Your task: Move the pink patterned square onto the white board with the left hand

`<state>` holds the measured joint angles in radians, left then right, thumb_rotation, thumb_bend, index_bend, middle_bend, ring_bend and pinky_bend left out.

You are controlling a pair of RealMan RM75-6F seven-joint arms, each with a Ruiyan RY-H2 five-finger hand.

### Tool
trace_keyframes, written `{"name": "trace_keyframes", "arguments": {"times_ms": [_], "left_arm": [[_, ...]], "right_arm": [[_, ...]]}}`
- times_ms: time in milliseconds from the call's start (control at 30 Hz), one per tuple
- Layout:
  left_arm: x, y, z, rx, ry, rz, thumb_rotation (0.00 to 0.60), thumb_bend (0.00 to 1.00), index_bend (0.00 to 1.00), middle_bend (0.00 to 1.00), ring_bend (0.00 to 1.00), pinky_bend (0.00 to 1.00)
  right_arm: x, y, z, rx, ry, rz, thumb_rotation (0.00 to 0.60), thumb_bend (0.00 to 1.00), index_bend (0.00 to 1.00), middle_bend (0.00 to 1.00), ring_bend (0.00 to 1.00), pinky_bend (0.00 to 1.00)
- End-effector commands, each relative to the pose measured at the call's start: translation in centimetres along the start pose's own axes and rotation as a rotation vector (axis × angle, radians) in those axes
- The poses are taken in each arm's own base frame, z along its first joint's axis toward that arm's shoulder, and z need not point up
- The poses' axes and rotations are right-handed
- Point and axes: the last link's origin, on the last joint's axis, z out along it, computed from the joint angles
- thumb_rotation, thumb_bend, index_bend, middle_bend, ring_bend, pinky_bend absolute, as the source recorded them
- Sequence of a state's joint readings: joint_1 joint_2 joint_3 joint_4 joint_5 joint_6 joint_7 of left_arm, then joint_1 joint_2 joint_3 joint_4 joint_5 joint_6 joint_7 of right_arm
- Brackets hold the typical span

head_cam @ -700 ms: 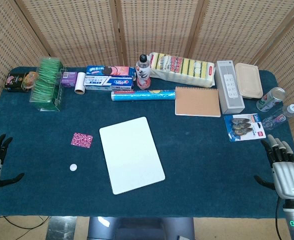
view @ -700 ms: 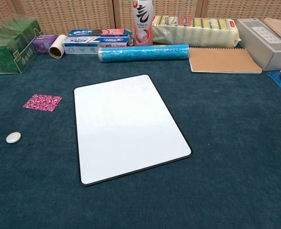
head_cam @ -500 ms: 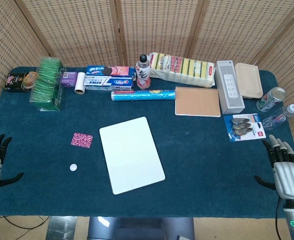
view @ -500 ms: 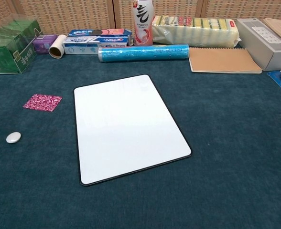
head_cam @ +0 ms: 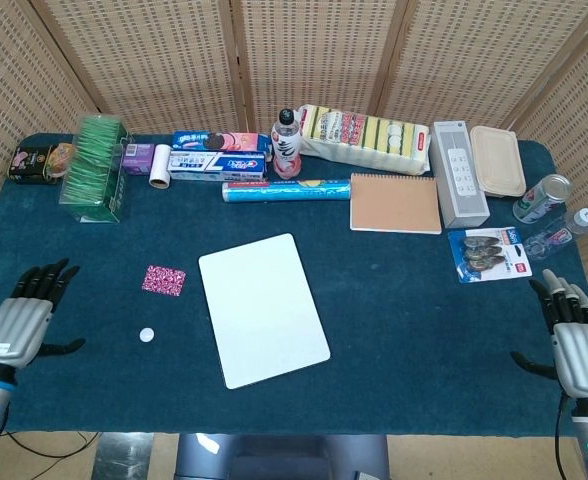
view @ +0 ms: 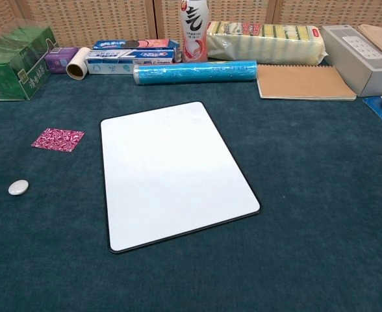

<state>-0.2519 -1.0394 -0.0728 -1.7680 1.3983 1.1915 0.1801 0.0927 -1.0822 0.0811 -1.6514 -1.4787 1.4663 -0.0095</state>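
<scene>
A dark blue cloth covers the table (head_cam: pixel 424 340). The white board (head_cam: pixel 263 308) lies in the middle, with a free face. The pink patterned square (head_cam: pixel 163 279) lies flat just left of it, apart from its edge. The left hand (head_cam: pixel 19 325), empty with fingers apart, is nearer to the square, which lies forward and to its right. The right hand (head_cam: pixel 582 355) is also empty and far away.

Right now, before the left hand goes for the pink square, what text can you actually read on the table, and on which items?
"TEA": green tea box, far left, chest view.
Large printed characters on the white drink bottle: present, not legible to me.
Blue-and-white box, sponge pack, can, blister pack: print too small or blurred.
</scene>
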Motion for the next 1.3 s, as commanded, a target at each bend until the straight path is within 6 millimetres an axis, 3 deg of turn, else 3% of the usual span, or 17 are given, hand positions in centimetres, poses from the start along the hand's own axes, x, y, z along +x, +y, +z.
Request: {"name": "trace_keyframes", "arguments": {"times_ms": [33, 333, 400, 600, 900, 1300], "left_arm": [[1.8, 2.4, 3.7, -0.063, -0.073, -0.022, 0.6, 0.11, 0.2, 0.0, 0.0, 0.01], [1.7, 4.8, 9.3, -0.06, -0.174, -0.042, 0.6, 0.15, 0.25, 0.0, 0.0, 0.01], [1.3, 5.9, 11.0, -0.054, -0.186, -0.051, 0.6, 0.15, 0.25, 0.0, 0.0, 0.01], [-0.4, 7.4, 13.7, -0.02, -0.189, -0.014, 0.6, 0.16, 0.25, 0.0, 0.0, 0.01], [-2.1, 9.2, 15.3, -0.003, -0.211, 0.029, 0.6, 0.17, 0.25, 0.0, 0.0, 0.01], [-3.8, 8.9, 16.3, -0.02, -0.269, 0.118, 0.6, 0.17, 0.25, 0.0, 0.0, 0.01]], "right_arm": [[-0.2, 0.0, 0.0, 0.007, -0.017, 0.006, 0.6, 0.0, 0.02, 0.0, 0.0, 0.0], [-0.3, -0.1, 0.2, 0.015, -0.046, 0.03, 0.6, 0.0, 0.02, 0.0, 0.0, 0.0], [-0.4, -0.1, 0.2, 0.012, -0.059, 0.041, 0.6, 0.0, 0.02, 0.0, 0.0, 0.0], [-0.4, 0.0, 0.4, 0.01, -0.072, 0.052, 0.6, 0.0, 0.02, 0.0, 0.0, 0.0], [-0.2, 0.3, 0.5, 0.0, -0.071, 0.069, 0.6, 0.0, 0.02, 0.0, 0.0, 0.0], [0.1, 0.9, 0.9, -0.033, -0.06, 0.081, 0.6, 0.0, 0.02, 0.0, 0.0, 0.0]]}}
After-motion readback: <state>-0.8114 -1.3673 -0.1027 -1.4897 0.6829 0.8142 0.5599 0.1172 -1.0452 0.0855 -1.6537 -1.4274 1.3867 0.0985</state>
